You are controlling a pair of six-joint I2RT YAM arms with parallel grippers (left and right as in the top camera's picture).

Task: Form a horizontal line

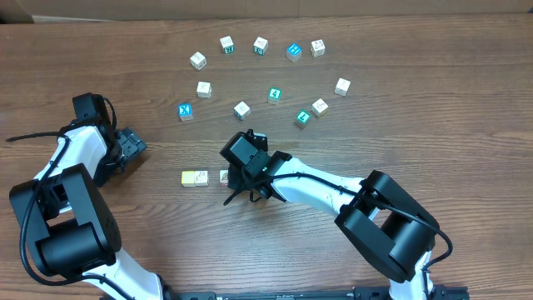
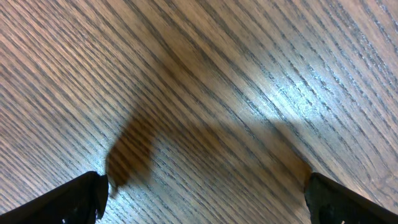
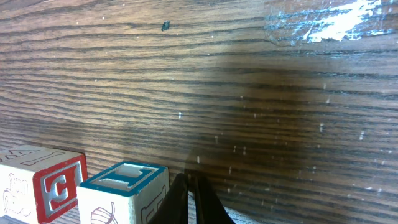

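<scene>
Three letter blocks lie near the table's middle: a yellowish one (image 1: 195,177) and a white one side by side, and another white one (image 1: 223,176) partly hidden by my right gripper (image 1: 236,182). In the right wrist view I see a red-letter block (image 3: 40,180) and a teal-topped block (image 3: 124,190). My right gripper (image 3: 189,186) is shut and empty, with its tips on the wood just right of the teal-topped block. My left gripper (image 1: 133,146) is open and empty at the left. Its fingers (image 2: 205,193) are spread wide over bare wood.
Several loose letter blocks are scattered across the back of the table, from a white one (image 1: 197,60) to one at the far right (image 1: 342,86). Among them are blue ones (image 1: 186,111) (image 1: 293,52) and a green one (image 1: 303,118).
</scene>
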